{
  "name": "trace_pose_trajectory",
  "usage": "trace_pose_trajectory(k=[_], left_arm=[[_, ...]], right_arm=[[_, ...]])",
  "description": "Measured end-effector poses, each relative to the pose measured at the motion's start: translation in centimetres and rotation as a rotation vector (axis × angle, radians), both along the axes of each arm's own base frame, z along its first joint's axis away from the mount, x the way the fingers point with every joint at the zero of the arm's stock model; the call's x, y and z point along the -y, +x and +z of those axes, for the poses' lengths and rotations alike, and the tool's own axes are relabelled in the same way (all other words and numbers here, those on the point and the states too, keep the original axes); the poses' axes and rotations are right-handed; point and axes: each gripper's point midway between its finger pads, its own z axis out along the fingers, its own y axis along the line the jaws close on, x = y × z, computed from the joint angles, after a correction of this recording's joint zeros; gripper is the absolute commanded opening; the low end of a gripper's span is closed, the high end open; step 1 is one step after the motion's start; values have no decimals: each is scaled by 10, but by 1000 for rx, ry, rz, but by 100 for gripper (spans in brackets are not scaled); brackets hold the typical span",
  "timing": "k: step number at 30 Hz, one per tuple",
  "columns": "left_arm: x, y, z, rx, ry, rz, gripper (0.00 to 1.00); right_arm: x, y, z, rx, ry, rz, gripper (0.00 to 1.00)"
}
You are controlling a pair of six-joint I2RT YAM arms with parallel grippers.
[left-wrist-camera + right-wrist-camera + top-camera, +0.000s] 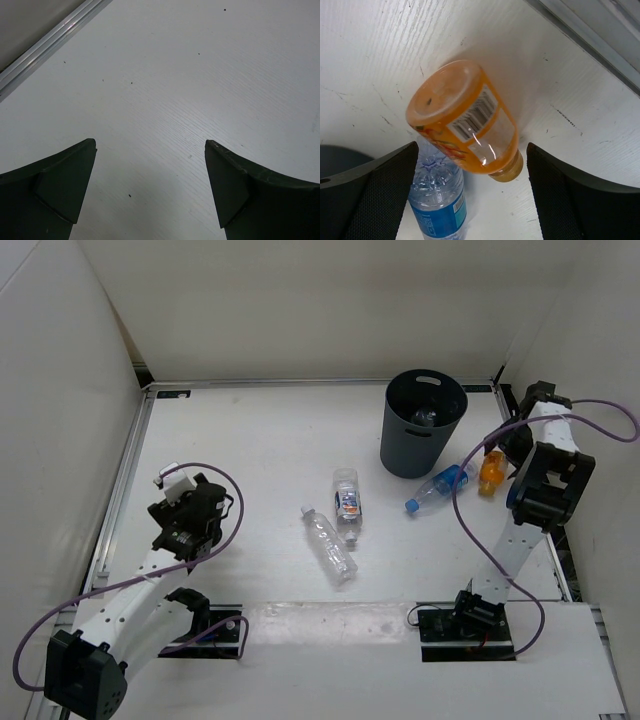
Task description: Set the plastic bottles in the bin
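Right wrist view: my right hand, open, hangs over the orange bottle just right of the bin; the blue bottle perhaps touches it. Well left of the bin, my left hand is open.

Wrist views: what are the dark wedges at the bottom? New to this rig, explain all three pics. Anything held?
The top view looks down on two arms bolted to a white table. Each wrist camera sees its own fingers: those wedges. Left gripper is open over bare table. Right gripper is open, aimed at an orange bottle beside a blue bottle; nothing is held. A clear bottle and a labelled bottle lie mid-table; the grey bin stands at the back.
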Motion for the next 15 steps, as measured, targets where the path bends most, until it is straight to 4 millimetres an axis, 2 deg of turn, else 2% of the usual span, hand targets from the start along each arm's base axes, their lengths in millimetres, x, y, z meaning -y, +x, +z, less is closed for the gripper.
trace_pose_trajectory(k=[2,4,5,6,8,13,15], left_arm=[[0,0,0,0,0,0,100],[0,0,0,0,0,1,100],[0,0,0,1,-1,1,100],[0,0,0,2,-3,2,100],[0,0,0,4,-5,3,100],[0,-1,0,7,-13,10,100],[0,-1,0,11,-16,11,100]], right_arm=[[-2,0,-4,-8,8,7,90],[-4,0,-5,-19,11,20,82],[-5,1,-5,-20,12,29,76],[-7,2,-6,-19,21,38,61],[-10,4,-7,-12,46,53,51],[-15,7,-4,30,144,65,54],[-16,6,-5,35,163,67,59]])
